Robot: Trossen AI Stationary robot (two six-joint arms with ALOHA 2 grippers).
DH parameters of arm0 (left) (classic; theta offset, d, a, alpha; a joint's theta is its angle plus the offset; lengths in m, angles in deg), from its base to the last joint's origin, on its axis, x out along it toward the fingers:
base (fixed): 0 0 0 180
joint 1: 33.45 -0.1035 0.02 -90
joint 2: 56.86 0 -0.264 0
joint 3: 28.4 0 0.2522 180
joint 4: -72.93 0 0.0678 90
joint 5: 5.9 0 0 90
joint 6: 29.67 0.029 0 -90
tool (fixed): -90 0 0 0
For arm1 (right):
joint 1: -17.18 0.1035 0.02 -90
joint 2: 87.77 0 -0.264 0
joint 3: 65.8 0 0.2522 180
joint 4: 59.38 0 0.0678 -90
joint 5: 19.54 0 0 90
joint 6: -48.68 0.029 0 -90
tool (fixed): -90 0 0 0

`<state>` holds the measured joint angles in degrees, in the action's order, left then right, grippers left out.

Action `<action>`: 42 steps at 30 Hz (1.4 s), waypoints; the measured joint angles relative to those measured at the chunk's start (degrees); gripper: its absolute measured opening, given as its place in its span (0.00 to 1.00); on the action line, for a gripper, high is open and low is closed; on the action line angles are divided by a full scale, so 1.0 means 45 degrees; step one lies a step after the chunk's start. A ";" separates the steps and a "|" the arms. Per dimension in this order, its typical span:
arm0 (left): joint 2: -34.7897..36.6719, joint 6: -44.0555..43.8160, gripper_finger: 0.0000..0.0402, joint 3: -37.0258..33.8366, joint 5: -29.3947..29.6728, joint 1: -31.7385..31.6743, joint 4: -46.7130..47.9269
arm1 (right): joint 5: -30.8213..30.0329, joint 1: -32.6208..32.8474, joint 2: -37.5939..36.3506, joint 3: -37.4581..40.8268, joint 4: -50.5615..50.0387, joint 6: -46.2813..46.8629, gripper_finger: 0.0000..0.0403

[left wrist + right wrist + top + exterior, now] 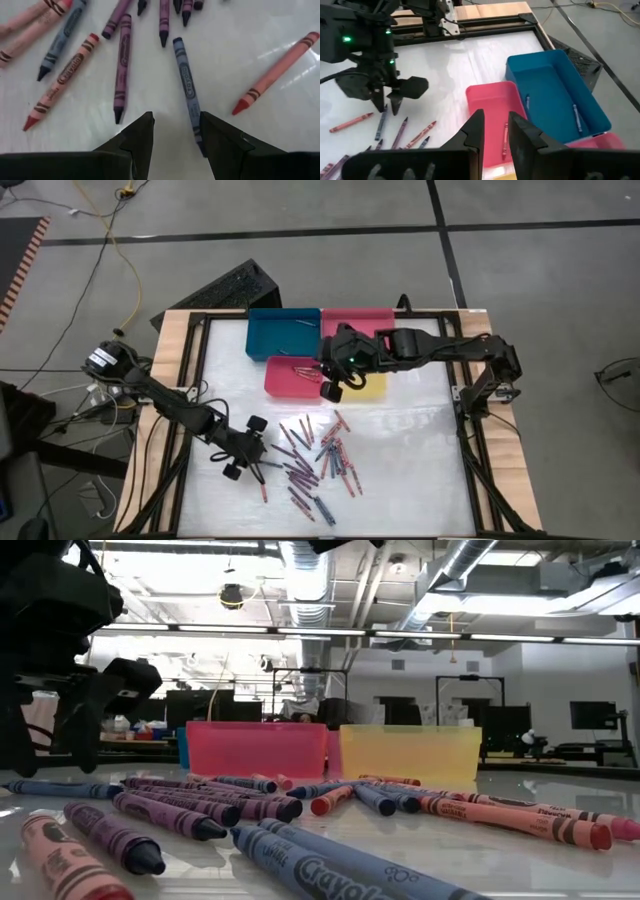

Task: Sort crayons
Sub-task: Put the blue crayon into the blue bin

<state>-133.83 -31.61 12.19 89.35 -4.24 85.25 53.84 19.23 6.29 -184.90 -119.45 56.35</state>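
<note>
White tabletop, high view: crayons scattered lower centre; left gripper beside them, right gripper over red tray. Left wrist view: fingers apart, empty, straddling nothing; shift onto blue crayon before closing. Right wrist view: jaws narrowly apart, empty.

Right wrist view: pincer above the trays

The right pincer hung over a red tray holding red crayons, its fingers slightly apart with nothing between them. Beside it, a blue tray held two blue crayons. Across the white tabletop, the left pincer stood over scattered crayons.
</note>
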 joint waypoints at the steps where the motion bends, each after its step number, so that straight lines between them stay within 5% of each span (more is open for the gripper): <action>1: 0.0000 0.0016 0.37 0.0000 0.0034 0.0000 0.0012 | -0.0016 -0.0030 0.0000 0.0000 0.0002 0.0005 0.20; 24: 0.0011 -0.0749 0.37 0.0010 -0.0117 0.0665 0.1547 | -0.0021 0.0316 0.0000 0.0000 -0.0003 0.0539 0.20; 33: 0.0015 -0.2539 0.37 0.0010 -0.0732 0.0754 0.2081 | -0.0016 0.0316 0.0001 0.0000 -0.0001 0.0532 0.20; 42: 0.0017 -0.3870 0.37 0.0010 0.0344 0.1428 0.2322 | -0.0012 0.0316 0.0000 0.0000 0.0002 -0.0004 0.20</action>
<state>-133.76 -49.02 12.23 90.90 2.19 95.70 53.79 20.65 6.29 -184.90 -119.44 56.33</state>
